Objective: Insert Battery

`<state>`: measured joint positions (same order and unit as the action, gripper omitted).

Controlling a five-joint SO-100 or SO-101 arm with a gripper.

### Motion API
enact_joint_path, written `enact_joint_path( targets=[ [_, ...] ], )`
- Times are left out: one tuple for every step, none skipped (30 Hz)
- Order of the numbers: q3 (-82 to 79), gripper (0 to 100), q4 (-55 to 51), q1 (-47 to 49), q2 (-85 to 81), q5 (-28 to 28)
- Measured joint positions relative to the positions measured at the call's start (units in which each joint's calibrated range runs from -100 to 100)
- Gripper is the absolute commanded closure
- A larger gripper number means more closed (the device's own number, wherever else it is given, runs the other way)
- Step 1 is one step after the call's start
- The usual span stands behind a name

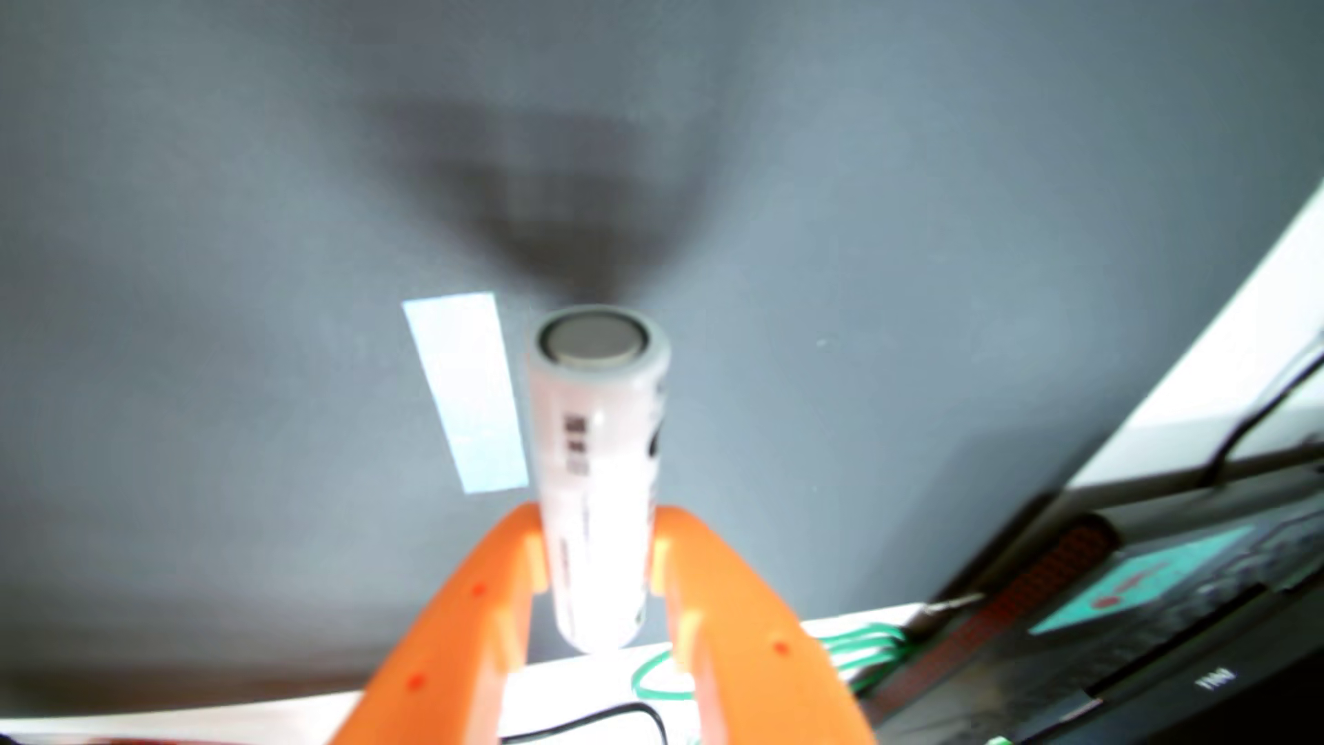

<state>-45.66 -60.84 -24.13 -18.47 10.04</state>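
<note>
Over the grey mat (215, 215), the orange gripper (598, 551) is closed on the white battery (598, 444) — clamped near its lower half, flat end pointing away above a pale tape strip (466, 390). The cell looks rigid, smooth and probably slippery — a mid-body grip seems safest against tilting.

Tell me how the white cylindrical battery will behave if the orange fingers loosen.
The white cylindrical battery looks rigid, so it probably won't flex. Its glossy wrap seems smooth, and the orange fingers pinch only its lower part, so it may slip or pivot. Being round, it would likely roll if dropped on the grey surface.
</note>
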Motion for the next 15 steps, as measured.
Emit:
enact_joint_path(
  targets=[
    [0.0,98,-0.8,1.4,-1.9,-0.7],
    [0.0,98,-1.6,2.5,-3.7,-1.2],
    [0.0,98,-2.1,3.7,-5.2,-2.0],
    [0.0,98,-2.4,4.6,-6.2,-2.7],
    [0.0,98,-2.8,6.6,-6.9,-3.5],
    [0.0,98,-3.2,8.6,-7.2,-4.2],
    [-0.1,98,-3.8,10.9,-7.2,-5.0],
    [-0.1,98,-4.4,12.4,-7.2,-5.5],
    [-0.1,98,-4.9,13.6,-7.2,-6.1],
    [-0.1,98,-5.4,14.3,-7.2,-6.7],
    [-0.1,98,-5.5,15.5,-7.2,-7.5],
    [-0.1,98,-5.7,17.0,-7.2,-8.4],
    [-0.1,98,-5.8,17.5,-7.2,-9.3],
    [-0.1,98,-5.9,17.7,-7.2,-10.1],
    [-0.2,98,-5.9,17.5,-7.2,-10.8]
  ],
)
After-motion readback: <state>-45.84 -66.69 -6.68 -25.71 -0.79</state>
